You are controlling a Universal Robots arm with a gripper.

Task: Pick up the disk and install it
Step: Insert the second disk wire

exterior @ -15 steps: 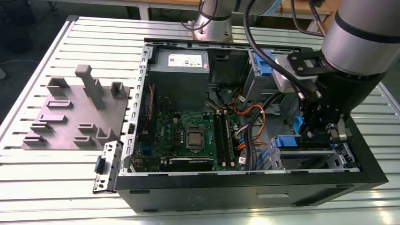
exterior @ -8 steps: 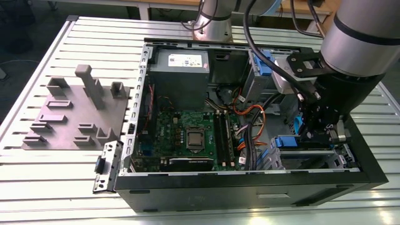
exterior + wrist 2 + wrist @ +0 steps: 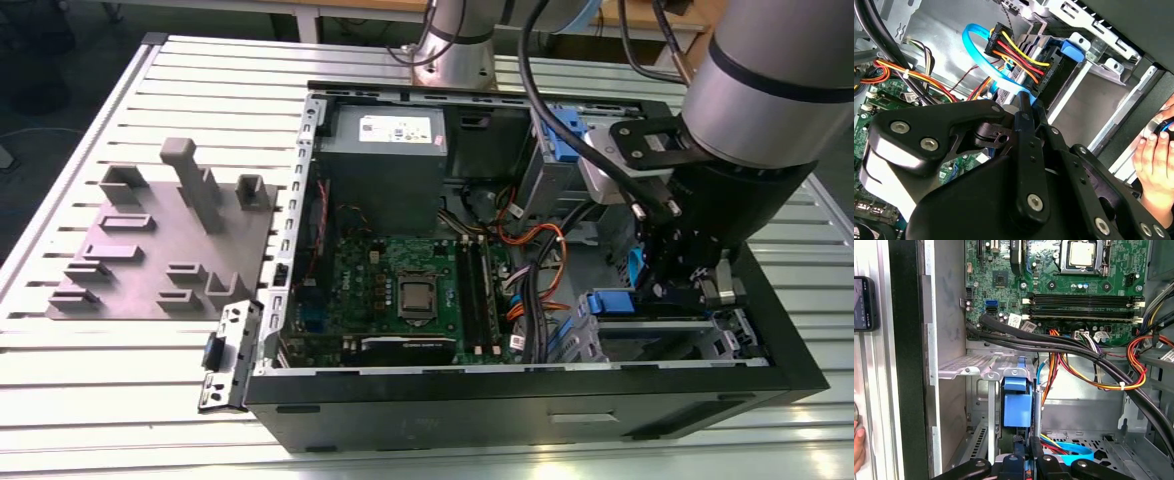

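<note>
One tool (image 3: 1024, 107), one disk (image 3: 1017, 407), drive bay

Exterior view high above the open case (image 3: 534, 380); wrist views close inside — shared drive bay.

The arm descends from about one o'clock in the exterior view, its silver forearm ending in a black wrist pointing steeply down. The gripper (image 3: 671, 290) hangs low at about four o'clock, fingers (image 3: 1024, 125) drawn close together.
</note>
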